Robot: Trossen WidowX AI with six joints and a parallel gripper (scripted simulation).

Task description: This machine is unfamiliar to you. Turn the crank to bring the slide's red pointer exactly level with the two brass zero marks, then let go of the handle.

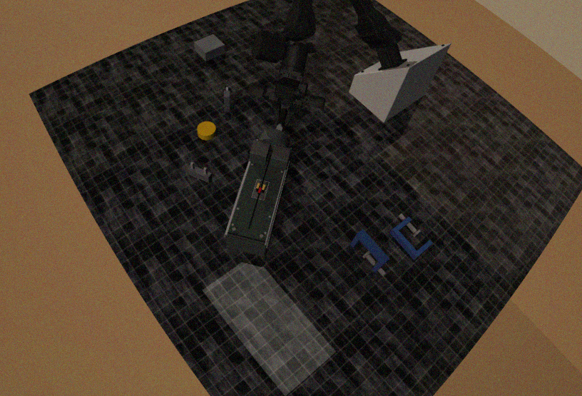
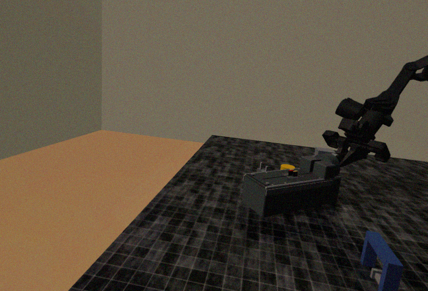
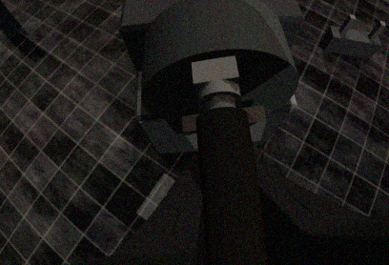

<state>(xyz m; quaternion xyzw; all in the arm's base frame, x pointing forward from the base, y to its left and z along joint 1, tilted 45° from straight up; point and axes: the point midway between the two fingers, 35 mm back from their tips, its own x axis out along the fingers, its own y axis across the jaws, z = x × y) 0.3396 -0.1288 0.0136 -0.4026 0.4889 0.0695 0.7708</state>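
Note:
The machine [image 1: 249, 215] [image 2: 276, 194] is a long dark grey box lying on the dark tiled mat. On its top slide, the red pointer [image 1: 259, 190] [image 2: 296, 170] sits between the two brass zero marks [image 1: 264, 186], about level with them. The light grey crank handle [image 3: 215, 72] [image 1: 278, 126] sticks out of the rounded housing [image 3: 216, 33] at the machine's far end. My gripper [image 1: 280, 118] [image 2: 342, 163] [image 3: 219, 110] is shut on this handle.
A white wedge block [image 1: 399, 81] stands at the arm's right. A yellow disc [image 1: 206, 130] [image 2: 286, 166], a small grey bracket [image 1: 200, 171] [image 3: 353, 39], a thin post [image 1: 227, 95] and a grey block [image 1: 209, 46] lie left of the machine. Two blue clamps [image 1: 371, 248] [image 1: 411, 238] and a pale translucent panel [image 1: 267, 325] lie nearer the front.

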